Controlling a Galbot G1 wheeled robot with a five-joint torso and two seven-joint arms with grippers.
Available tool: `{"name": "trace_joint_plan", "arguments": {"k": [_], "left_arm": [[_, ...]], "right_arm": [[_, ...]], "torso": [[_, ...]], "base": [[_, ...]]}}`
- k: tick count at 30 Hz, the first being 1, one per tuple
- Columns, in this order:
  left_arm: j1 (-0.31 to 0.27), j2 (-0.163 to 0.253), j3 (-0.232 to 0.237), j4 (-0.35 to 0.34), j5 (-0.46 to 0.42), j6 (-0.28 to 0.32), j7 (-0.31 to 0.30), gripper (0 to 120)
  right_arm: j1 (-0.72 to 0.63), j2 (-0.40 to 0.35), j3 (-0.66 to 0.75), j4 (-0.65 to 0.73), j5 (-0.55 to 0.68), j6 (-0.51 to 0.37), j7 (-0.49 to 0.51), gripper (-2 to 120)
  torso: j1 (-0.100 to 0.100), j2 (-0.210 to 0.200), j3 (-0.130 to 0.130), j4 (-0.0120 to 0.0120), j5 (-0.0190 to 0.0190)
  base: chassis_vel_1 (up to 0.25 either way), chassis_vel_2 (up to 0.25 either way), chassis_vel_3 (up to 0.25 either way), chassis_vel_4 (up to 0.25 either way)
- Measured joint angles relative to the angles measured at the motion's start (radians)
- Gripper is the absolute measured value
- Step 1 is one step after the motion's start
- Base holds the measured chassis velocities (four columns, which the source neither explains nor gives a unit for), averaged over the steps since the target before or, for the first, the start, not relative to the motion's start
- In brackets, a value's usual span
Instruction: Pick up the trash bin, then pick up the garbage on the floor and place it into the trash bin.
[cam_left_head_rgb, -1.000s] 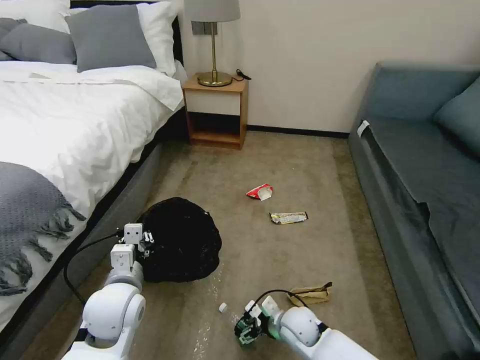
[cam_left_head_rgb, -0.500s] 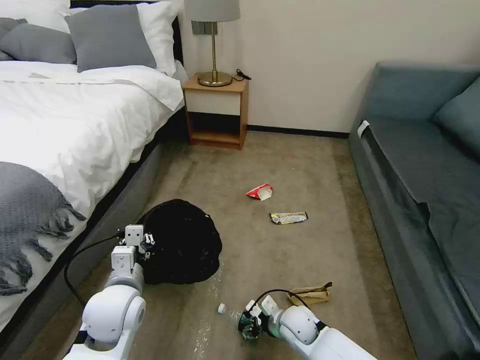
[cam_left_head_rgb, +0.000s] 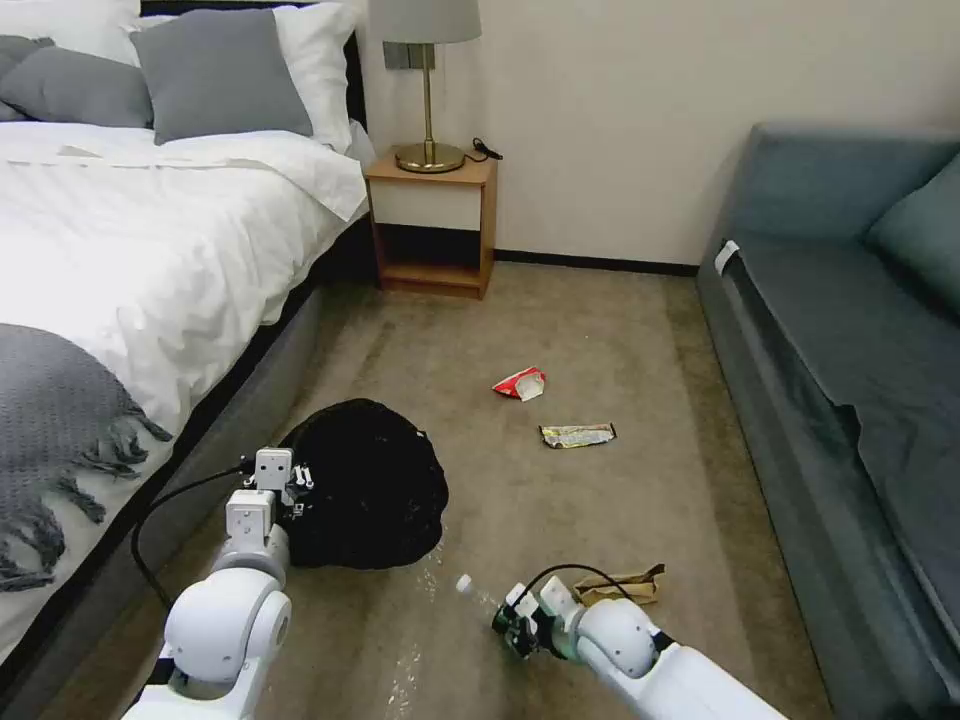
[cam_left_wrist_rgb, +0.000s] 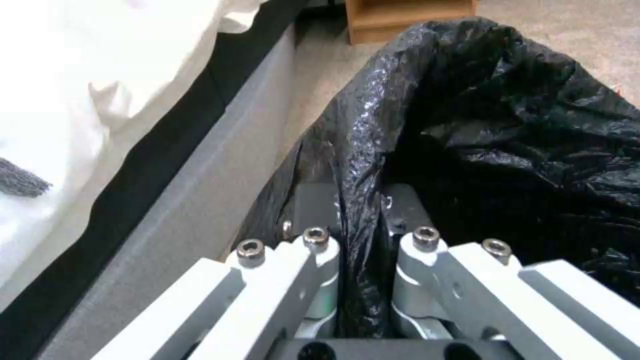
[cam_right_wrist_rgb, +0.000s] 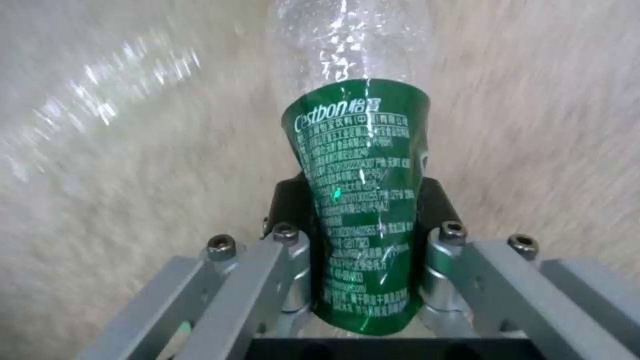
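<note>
The trash bin (cam_left_head_rgb: 370, 485), covered by its crinkly black bag (cam_left_wrist_rgb: 507, 125), hangs beside the bed with my left gripper (cam_left_head_rgb: 298, 492) shut on its near rim (cam_left_wrist_rgb: 357, 220). My right gripper (cam_left_head_rgb: 515, 630) is shut on the clear bottle with the green label (cam_right_wrist_rgb: 360, 200); its white cap (cam_left_head_rgb: 464, 583) points toward the bin, just above the carpet. More garbage lies on the carpet: a crumpled brown paper bag (cam_left_head_rgb: 625, 585) right behind my right wrist, a red-and-white packet (cam_left_head_rgb: 520, 383) and a flat snack wrapper (cam_left_head_rgb: 577, 435) farther out.
The bed (cam_left_head_rgb: 120, 260) runs along the left, close to the bin. A grey sofa (cam_left_head_rgb: 850, 330) lines the right side. A wooden nightstand (cam_left_head_rgb: 432, 225) with a lamp stands at the far wall. Open carpet lies between bed and sofa.
My right gripper has lifted the bottle off the carpet and carried it up and to the right, its cap now pointing toward the bin. The bin and left gripper shifted slightly.
</note>
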Motion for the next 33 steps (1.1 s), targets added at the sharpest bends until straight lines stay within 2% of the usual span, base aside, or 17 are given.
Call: {"name": "trace_joint_plan", "arguments": {"k": [6,12,17,18,21,29,33], "left_arm": [[0.0,0.011,0.001,-0.004,-0.005,0.0,0.003,5],[-0.01,0.026,0.008,-0.004,-0.01,0.0,0.006,5],[-0.013,0.032,0.016,-0.008,-0.013,0.003,0.008,5],[-0.013,0.032,0.016,-0.008,-0.013,0.003,0.008,5],[-0.015,0.033,0.022,-0.013,-0.015,0.004,0.009,5],[-0.021,0.027,0.043,-0.024,-0.014,0.009,0.01,5],[-0.018,0.027,0.045,-0.025,-0.014,0.009,0.01,5]], "right_arm": [[-0.012,0.007,0.045,0.072,0.01,-0.004,0.005,19],[-0.012,0.075,0.128,0.094,0.047,0.04,0.036,19],[0.021,0.148,0.19,0.136,0.153,0.097,0.078,19],[0.021,0.148,0.19,0.136,0.153,0.097,0.078,19],[0.06,0.183,0.196,0.179,0.261,0.144,0.122,19],[0.084,0.234,0.166,0.258,0.354,0.165,0.144,19],[0.079,0.24,0.155,0.266,0.362,0.167,0.144,19]], "torso": [[0.0,0.0,0.0,0.0,0.0],[0.0,0.0,0.0,-0.0001,0.0],[0.0,0.0,0.0,0.0001,0.0],[0.0,0.0,0.0,0.0001,0.0],[0.0,0.0,0.0,0.0002,0.0],[0.0,0.0,0.0,0.0001,-0.0001],[0.0,0.0,0.0,0.0001,-0.0001]], "base": [[0.0,0.0,0.0,0.0],[0.0,0.0,0.0,0.0],[0.0,0.0,0.0,0.0],[0.0,0.0,0.0,0.0],[0.0,0.0,0.0,0.0],[0.0,0.0,0.0,0.0],[0.0,0.0,0.0,0.0]]}}
